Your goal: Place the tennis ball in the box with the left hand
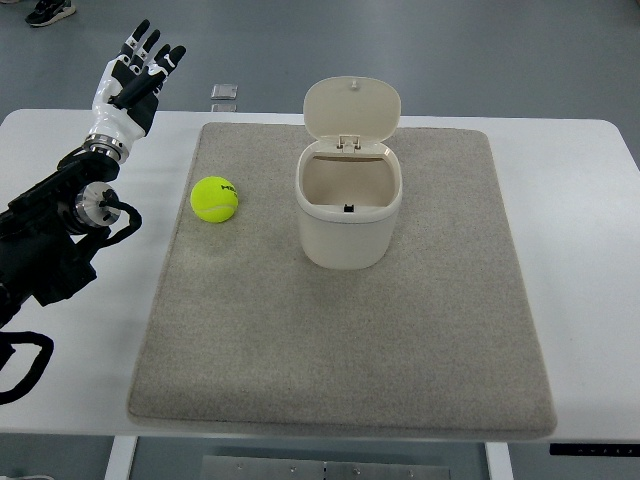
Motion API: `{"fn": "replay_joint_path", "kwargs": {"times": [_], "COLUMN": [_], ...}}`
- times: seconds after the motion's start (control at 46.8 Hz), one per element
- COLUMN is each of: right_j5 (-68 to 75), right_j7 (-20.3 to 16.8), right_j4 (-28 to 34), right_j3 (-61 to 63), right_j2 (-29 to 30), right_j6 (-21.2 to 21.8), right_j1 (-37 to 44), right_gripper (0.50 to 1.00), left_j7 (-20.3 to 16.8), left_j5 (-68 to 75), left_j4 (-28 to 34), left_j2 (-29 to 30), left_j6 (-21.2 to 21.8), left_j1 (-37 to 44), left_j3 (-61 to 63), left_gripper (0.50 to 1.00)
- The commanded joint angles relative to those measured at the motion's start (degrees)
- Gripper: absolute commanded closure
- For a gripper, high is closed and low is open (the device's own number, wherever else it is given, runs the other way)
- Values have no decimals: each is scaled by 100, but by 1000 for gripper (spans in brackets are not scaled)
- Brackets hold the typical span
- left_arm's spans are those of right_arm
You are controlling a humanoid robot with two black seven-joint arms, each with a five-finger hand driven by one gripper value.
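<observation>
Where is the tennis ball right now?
In the top view the tennis ball lies on the grey mat, left of the open box and apart from it. The left hand hangs open beyond it, not touching.

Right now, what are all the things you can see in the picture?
tennis ball: one, yellow-green, on the mat, left of the box, untouched
box: one, cream white, mid-mat, upright, lid flipped open at the back, looks empty inside
mat: one, grey-beige, covering most of the table
table: one, white, under the mat
small plate: one, grey metal, on the floor past the table's far edge
shoe: one, dark, on the floor, top left corner
left hand: one, black and white, fingers spread, raised over the table's far left corner, holding nothing
</observation>
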Motion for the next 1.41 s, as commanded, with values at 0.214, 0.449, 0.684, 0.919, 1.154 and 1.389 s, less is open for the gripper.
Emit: {"fn": "replay_joint_path", "kwargs": {"times": [0.214, 0.449, 0.684, 0.919, 1.154, 1.389], "right_j5": [0, 0, 0, 0, 0, 0], "right_j7": [0, 0, 0, 0, 0, 0], "right_j4": [0, 0, 0, 0, 0, 0], "right_j3": [0, 0, 0, 0, 0, 0], "right_j2": [0, 0, 0, 0, 0, 0], "right_j6": [-4, -4, 5, -4, 5, 5], "right_j1": [0, 0, 0, 0, 0, 0], "right_gripper": [599, 599, 599, 599, 599, 599], "left_j7": [0, 0, 44, 79, 88, 79], "left_j5": [-2, 7, 779, 1273, 1334, 1448], "left_j4": [0, -8, -245, -360, -360, -351], "left_j2": [-9, -44, -10, 579, 1098, 1370], "left_j6": [0, 0, -510, -870, -1327, -1793], "left_j1": [0, 0, -132, -527, -791, -1388], "left_j3": [9, 18, 597, 2064, 2732, 4235], "left_gripper": [512, 512, 512, 512, 512, 512]}}
